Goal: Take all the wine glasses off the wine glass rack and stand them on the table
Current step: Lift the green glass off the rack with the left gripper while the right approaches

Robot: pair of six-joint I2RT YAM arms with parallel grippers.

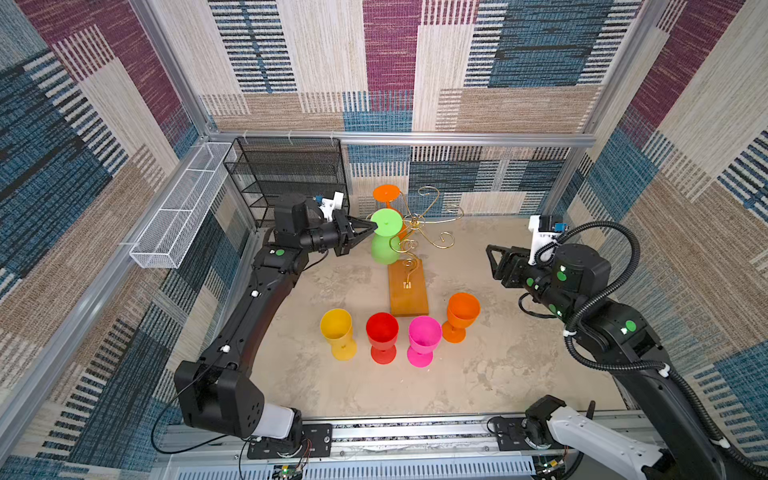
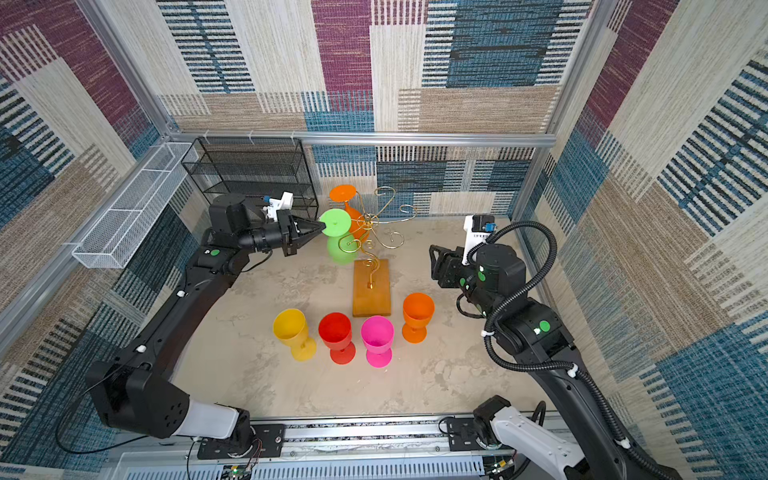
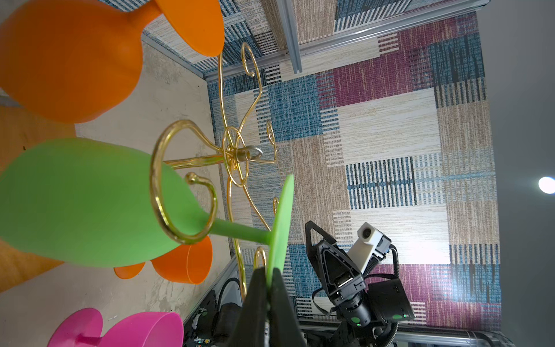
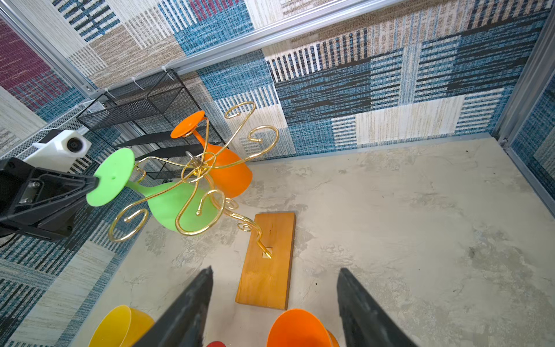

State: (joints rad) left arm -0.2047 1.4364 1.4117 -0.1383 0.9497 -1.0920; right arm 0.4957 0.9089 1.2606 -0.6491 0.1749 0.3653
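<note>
A green wine glass [image 1: 384, 249] [image 2: 334, 222] [image 3: 75, 201] [image 4: 171, 207] hangs tilted, foot up, on the gold wire wine glass rack [image 1: 419, 220] [image 2: 368, 222] [image 3: 237, 153] [image 4: 198, 165]. One curled arm still loops round where its stem meets the bowl. My left gripper [image 1: 374, 226] [image 2: 322, 225] [image 3: 271, 273] [image 4: 96, 181] is shut on the rim of the green foot. An orange wine glass [image 1: 386, 193] [image 2: 343, 193] [image 3: 66, 60] [image 4: 228, 171] hangs on an arm behind it. My right gripper [image 1: 492, 262] [image 2: 432, 262] [image 4: 275, 270] stands open and empty, right of the rack.
The rack's wooden base [image 1: 409, 291] [image 4: 267, 264] lies mid-table. Yellow [image 1: 337, 338], red [image 1: 382, 336], pink [image 1: 423, 338] and orange [image 1: 461, 316] glasses stand upright in front of it. A black mesh shelf [image 1: 291, 174] and a white wire basket [image 1: 183, 203] sit back left.
</note>
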